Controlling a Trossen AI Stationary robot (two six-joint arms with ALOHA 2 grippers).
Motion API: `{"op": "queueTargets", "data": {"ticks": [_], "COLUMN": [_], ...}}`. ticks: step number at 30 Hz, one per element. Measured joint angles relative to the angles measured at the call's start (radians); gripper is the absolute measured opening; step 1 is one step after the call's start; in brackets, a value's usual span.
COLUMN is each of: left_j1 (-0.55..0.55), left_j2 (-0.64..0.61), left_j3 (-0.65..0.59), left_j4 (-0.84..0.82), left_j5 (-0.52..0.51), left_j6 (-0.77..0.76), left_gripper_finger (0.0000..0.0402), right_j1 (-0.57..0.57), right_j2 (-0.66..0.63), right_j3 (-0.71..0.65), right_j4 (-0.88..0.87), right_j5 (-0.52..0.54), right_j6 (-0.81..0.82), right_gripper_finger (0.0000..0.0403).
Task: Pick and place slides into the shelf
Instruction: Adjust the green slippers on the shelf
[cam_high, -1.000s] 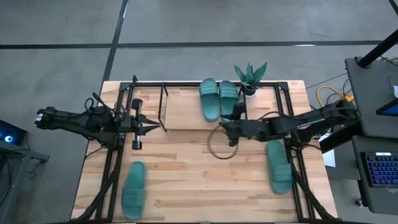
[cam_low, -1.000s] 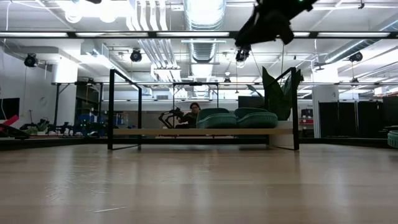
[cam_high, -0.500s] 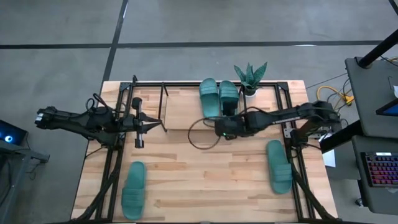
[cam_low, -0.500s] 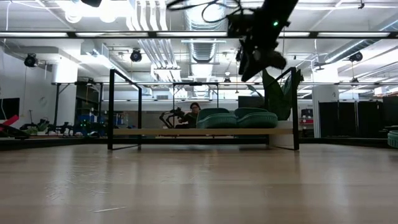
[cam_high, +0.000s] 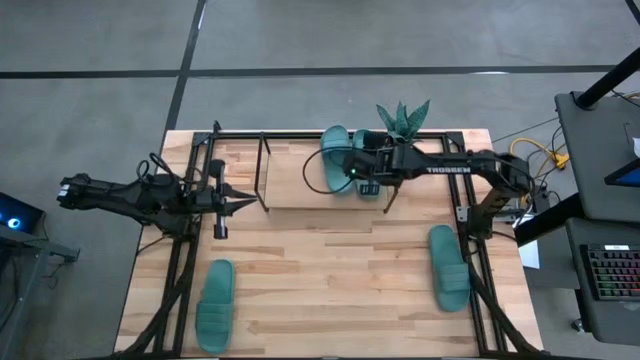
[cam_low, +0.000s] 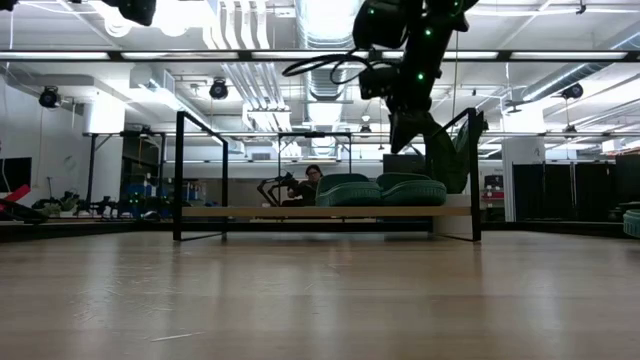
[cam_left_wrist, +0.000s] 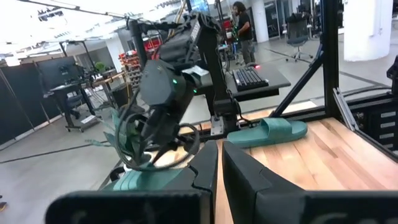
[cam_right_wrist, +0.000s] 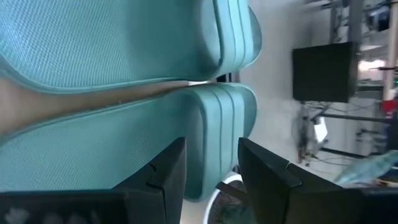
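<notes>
Lying side by side on the shelf, two teal ribbed slides sit under the parted right end effector

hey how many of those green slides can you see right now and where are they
4. Two slides lie side by side on the shelf, partly under the right arm. One is at the table's near-left, one at its near-right. None looks hidden.

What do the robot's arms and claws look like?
Both arms are dark, nearly black, built of chunky jointed sections. The right arm has pale lettering along one section, a black cable looping off its wrist and small green lights. Each ends in a claw with two flat, dark, blocky fingers: the right claw and the left claw, whose fingers narrow to a point.
</notes>
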Motion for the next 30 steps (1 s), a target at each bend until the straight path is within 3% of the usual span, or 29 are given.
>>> {"op": "queueTargets", "data": {"ticks": [14, 18, 30], "left_j1": [0.000, 0.000, 0.000], "left_j2": [-0.016, -0.015, -0.015], "left_j3": [-0.001, -0.001, -0.001], "left_j4": [-0.033, -0.045, -0.065], "left_j5": [0.000, 0.000, 0.000], "left_j6": [-0.001, -0.002, -0.004], "left_gripper_finger": [0.0008, 0.0008, 0.0008], "right_j1": [-0.034, -0.053, -0.109], "right_j2": [0.135, 0.153, 0.163], "right_j3": [0.036, 0.043, 0.043], "right_j4": [0.053, 0.057, 0.055], "right_j5": [0.006, 0.050, 0.047], "right_j6": [-0.127, -0.166, -0.194], "right_gripper_finger": [0.0132, 0.0137, 0.0133]}}
